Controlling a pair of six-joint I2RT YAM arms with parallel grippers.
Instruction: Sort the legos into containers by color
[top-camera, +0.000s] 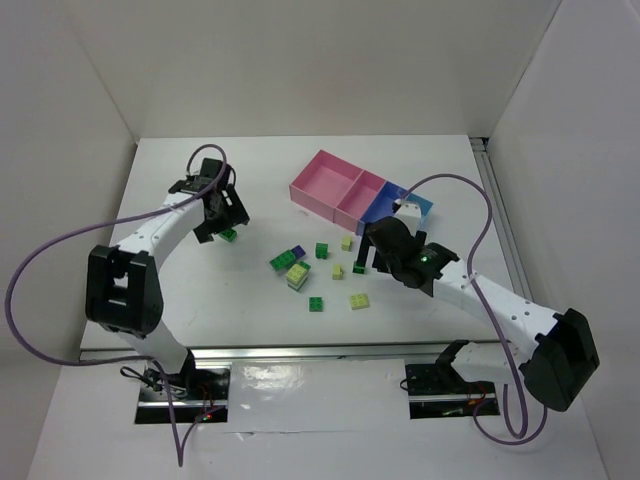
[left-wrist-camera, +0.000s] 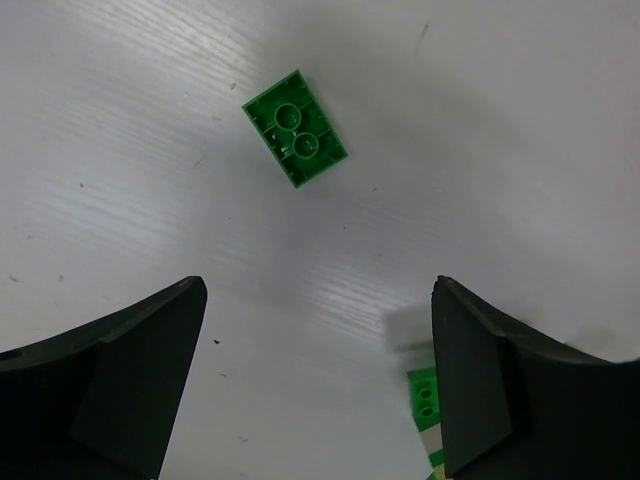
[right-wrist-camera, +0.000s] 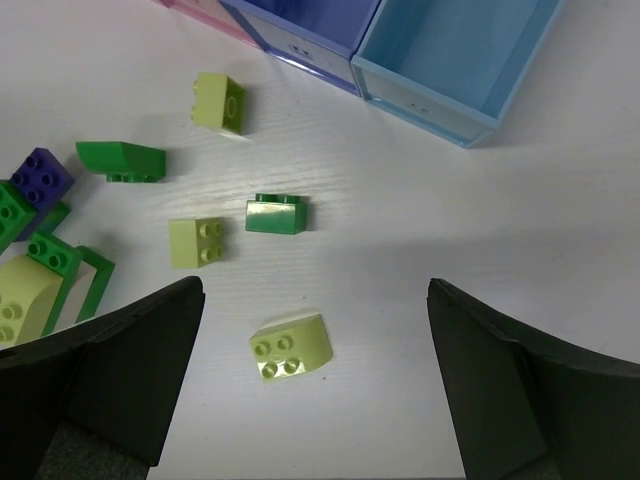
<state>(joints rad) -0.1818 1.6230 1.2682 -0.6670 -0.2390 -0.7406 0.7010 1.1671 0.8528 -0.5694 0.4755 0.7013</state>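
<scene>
My left gripper (top-camera: 221, 224) is open and empty, low over the table at the left. In the left wrist view (left-wrist-camera: 320, 385) a green lego (left-wrist-camera: 295, 142) lies upside down just ahead of its fingers; it also shows in the top view (top-camera: 229, 234). My right gripper (top-camera: 371, 252) is open and empty above the scattered legos. In the right wrist view (right-wrist-camera: 315, 390) a pale yellow lego (right-wrist-camera: 290, 346) lies between the fingers, well below them. A green lego (right-wrist-camera: 277, 214), a yellow lego (right-wrist-camera: 196, 242) and a purple lego (right-wrist-camera: 41, 178) lie beyond. The trays are a large pink tray (top-camera: 322, 172), a small pink tray (top-camera: 362, 199), a blue tray (right-wrist-camera: 300, 25) and a light blue tray (right-wrist-camera: 455, 60).
More green and yellow legos lie in a loose cluster (top-camera: 296, 274) mid-table, with single ones (top-camera: 316, 304) nearer the front. A second green lego (left-wrist-camera: 425, 393) peeks beside the left gripper's right finger. White walls enclose the table on three sides.
</scene>
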